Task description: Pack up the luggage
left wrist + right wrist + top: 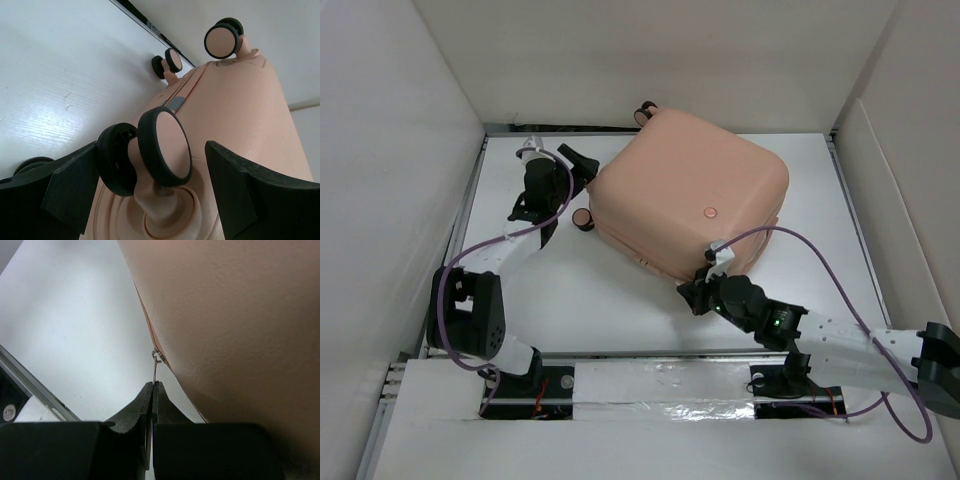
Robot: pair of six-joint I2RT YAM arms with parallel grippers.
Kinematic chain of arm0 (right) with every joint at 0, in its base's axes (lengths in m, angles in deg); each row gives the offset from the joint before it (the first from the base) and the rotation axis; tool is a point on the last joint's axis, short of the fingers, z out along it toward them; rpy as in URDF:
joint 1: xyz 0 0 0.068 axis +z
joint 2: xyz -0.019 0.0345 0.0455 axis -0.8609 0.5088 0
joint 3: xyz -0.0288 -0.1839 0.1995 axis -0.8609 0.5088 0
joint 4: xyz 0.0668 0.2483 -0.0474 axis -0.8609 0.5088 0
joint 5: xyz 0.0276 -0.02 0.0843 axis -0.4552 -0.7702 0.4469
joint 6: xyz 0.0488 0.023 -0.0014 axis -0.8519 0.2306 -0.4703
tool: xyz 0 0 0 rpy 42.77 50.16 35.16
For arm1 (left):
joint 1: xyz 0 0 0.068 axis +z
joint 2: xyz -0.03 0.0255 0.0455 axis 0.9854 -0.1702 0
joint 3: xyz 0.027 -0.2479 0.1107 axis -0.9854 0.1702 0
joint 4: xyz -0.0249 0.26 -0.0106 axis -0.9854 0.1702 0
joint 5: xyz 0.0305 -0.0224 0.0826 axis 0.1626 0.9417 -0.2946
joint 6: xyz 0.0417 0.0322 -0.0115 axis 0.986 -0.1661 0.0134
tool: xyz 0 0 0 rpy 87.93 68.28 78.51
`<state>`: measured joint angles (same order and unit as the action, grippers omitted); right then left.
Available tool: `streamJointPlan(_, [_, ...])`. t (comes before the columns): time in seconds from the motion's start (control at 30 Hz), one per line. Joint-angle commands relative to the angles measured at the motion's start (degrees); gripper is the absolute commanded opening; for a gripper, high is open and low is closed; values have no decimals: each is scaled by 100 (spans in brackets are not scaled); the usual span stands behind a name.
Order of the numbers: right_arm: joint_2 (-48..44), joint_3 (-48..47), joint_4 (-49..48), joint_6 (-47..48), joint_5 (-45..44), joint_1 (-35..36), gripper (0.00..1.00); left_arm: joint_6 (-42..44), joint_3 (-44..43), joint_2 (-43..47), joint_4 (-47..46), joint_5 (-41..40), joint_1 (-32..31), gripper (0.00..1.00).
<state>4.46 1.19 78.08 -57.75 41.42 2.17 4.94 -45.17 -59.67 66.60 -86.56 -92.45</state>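
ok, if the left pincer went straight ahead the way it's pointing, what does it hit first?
The near caster wheel of the luggage. It sits between the open jaws of the left pincer, so the wheel and its stem come first, with the pink shell behind. The remaining gap is hard to judge.

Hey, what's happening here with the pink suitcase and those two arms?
Two robot arms are working on a pink suitcase that lies, lid down, on a white table. The right gripper is pinched shut on the thin metal zipper pull at the seam on the case's near side. The left gripper is open at the far-left corner, its fingers on either side of one caster wheel without squeezing it.
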Motion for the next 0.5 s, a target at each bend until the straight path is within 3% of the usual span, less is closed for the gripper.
streamJointPlan(0.0, [121,-167,-567,-165,781,82,0,-36,-412,-218,-200,185,-5,79])
streamJointPlan(0.2, [113,-167,-567,-174,728,135,0,-265,-473,-623,-516,360,-5,73])
streamJointPlan(0.27, [69,-167,-479,-165,658,135,0,-309,-456,-685,-691,352,47,62])
streamJointPlan(0.4, [-106,-123,-391,-156,553,135,0,-397,-281,-703,-1279,351,100,29])
streamJointPlan(0.43, [-142,-106,-382,-148,518,135,0,-371,-202,-694,-1437,378,100,6])
streamJointPlan(0.47, [-203,-106,-313,-130,491,135,0,-318,-70,-668,-1726,404,100,0])
